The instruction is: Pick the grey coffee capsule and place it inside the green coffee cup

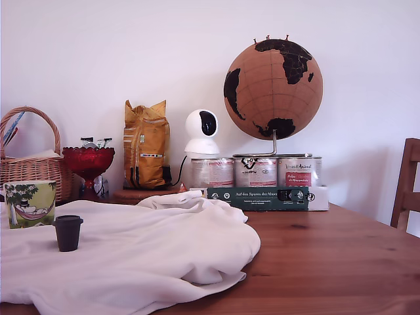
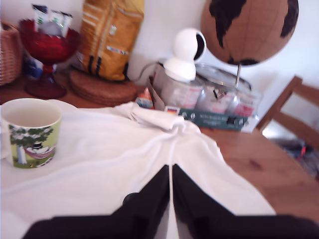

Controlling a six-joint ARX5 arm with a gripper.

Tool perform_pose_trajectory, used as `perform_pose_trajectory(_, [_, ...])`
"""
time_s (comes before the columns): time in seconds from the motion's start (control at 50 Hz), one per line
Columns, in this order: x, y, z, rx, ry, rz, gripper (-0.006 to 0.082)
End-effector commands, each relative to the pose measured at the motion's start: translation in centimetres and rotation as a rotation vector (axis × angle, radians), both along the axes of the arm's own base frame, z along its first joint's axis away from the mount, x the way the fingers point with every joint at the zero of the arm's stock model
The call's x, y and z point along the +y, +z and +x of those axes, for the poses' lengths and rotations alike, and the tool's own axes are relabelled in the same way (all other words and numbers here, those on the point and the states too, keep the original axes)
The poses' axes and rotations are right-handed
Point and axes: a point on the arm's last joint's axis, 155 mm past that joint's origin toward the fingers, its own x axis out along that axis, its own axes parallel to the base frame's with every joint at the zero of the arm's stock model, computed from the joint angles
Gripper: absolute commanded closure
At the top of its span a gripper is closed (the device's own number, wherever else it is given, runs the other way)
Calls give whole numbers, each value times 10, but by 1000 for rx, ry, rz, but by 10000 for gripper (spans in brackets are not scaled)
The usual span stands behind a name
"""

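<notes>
the grey coffee capsule (image 1: 68,232) stands on the white cloth (image 1: 164,252) toward the front edge of the worktop (image 1: 328,256), near the green coffee cup (image 1: 30,203), and looks light, stiff and slick, best pinched under its rim by the claw (image 2: 171,174), now pressed together and empty.

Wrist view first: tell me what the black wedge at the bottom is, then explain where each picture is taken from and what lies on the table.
The black wedge is the robot arm's jaws, seen from a camera on its wrist. They are pressed together and hold nothing. The exterior view comes from a separate camera off the arm, and the arm does not show in it. A white cloth covers part of the wooden table. On the cloth stand a small dark capsule and a green mug. Behind are a basket, a red bowl, a yellow bag, a small camera, tins and a globe.
</notes>
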Motion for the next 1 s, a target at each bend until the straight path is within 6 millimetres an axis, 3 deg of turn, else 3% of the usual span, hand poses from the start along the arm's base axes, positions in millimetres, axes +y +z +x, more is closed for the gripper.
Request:
perform_pose_trajectory(0.0, [-8, -29, 8, 116, -36, 37, 781])
perform_pose_trajectory(0.18, [-22, -64, 24, 265, -98, 122, 773])
perform_pose_trajectory(0.24, [-23, -73, 30, 296, -101, 155, 728])
perform_pose_trajectory(0.46, [-26, -95, 48, 354, -104, 264, 349])
perform_pose_trajectory(0.62, [-30, -107, 61, 399, -111, 330, 174])
perform_pose_trajectory(0.98, [-45, -139, 88, 469, -124, 447, 166])
